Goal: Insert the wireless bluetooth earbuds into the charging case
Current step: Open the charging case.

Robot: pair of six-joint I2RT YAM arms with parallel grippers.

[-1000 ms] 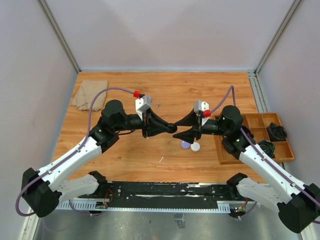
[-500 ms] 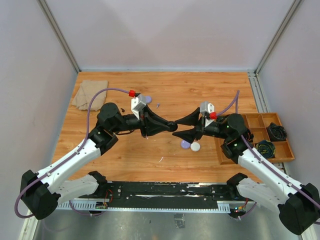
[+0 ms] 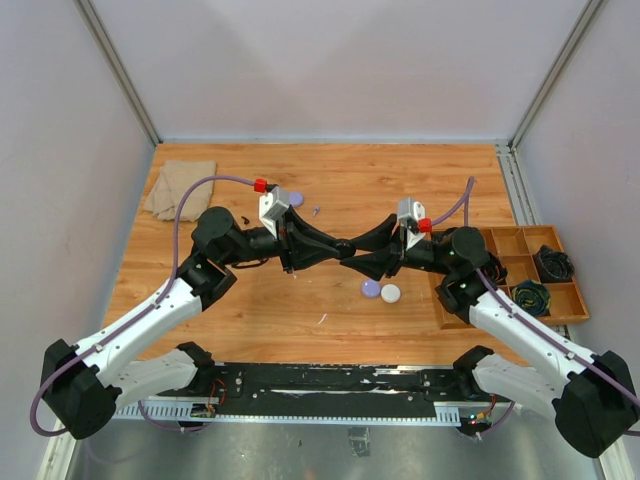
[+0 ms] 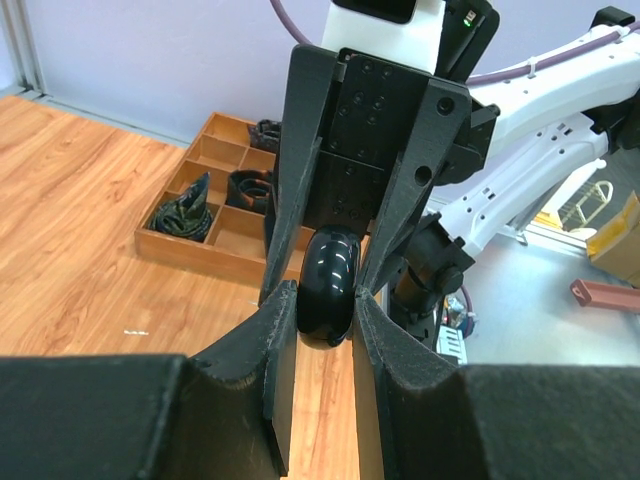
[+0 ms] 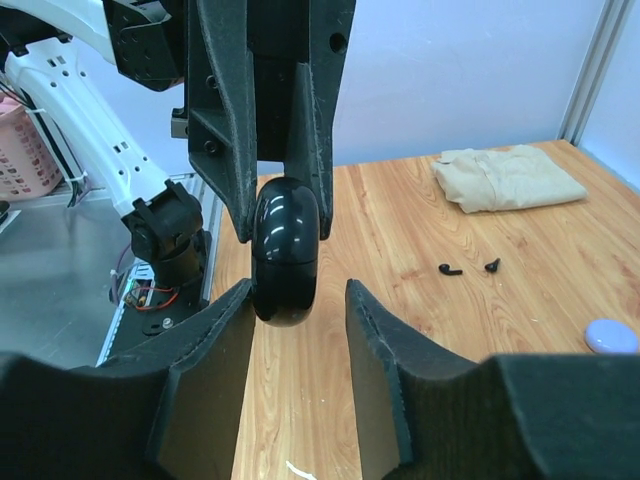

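My left gripper (image 3: 341,248) is shut on a glossy black round charging case (image 4: 328,285) and holds it on edge above the table's middle. My right gripper (image 3: 358,254) faces it tip to tip. Its jaws are open and stand on either side of the case (image 5: 285,250), the left pad close to it and the right pad apart. Two tiny black earbuds (image 5: 450,269) lie on the wood near the beige cloth (image 5: 510,178). They show as small dark specks in the top view (image 3: 244,217).
A pale purple round case (image 3: 371,288) and a white one (image 3: 390,293) lie below the grippers. Another purple case (image 3: 293,198) lies behind the left wrist. A wooden compartment tray (image 3: 458,315) with cables stands at the right edge. A small grey bit (image 3: 316,211) lies mid-table.
My right gripper has moved left and up toward the left gripper, and its open jaws now straddle the black case. The left gripper has shifted slightly with the case still held.
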